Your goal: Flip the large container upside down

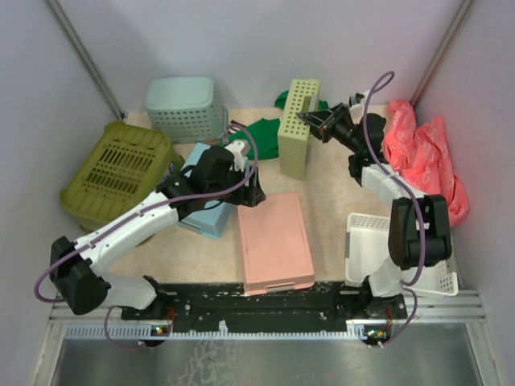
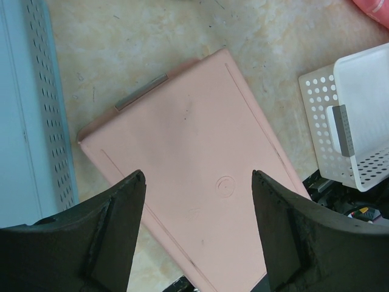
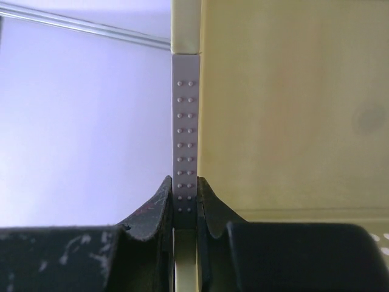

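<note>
At 9–10 o'clock on the table, close to the left wall, an olive basket [image 1: 121,169] is found, with a slotted face turned up and tilted. Whether that face is the base seen from outside or from inside cannot be told from the top view, and neither wrist camera shows it. That basket is touched by neither gripper.

Left gripper [image 2: 197,182]: jaws spread wide, nothing held. It is hung over the pink tray [image 1: 273,241] at 6 o'clock, aimed down at the tray's flat face. In its own view the blue perforated box [image 1: 205,219] is at 9 o'clock and the white basket [image 2: 355,121] at 3 o'clock. Judgement: this is a free, ready pose, but well apart from the olive basket, which lies toward 10 o'clock from it. No reach over the blue box is called for.

Right gripper [image 1: 310,121]: clamped tight on a thin dimpled edge strip [image 3: 185,134] of the pale green perforated box [image 1: 296,133], which is stood on end at 12–1 o'clock. Judgement: the rim pinch is likely what keeps that box upright, so tipping is to be expected on release. It is the large container, so that grip is judged to do the flip.

Teal basket [image 1: 185,108] at 11 o'clock is left untouched, just behind the olive one.
</note>
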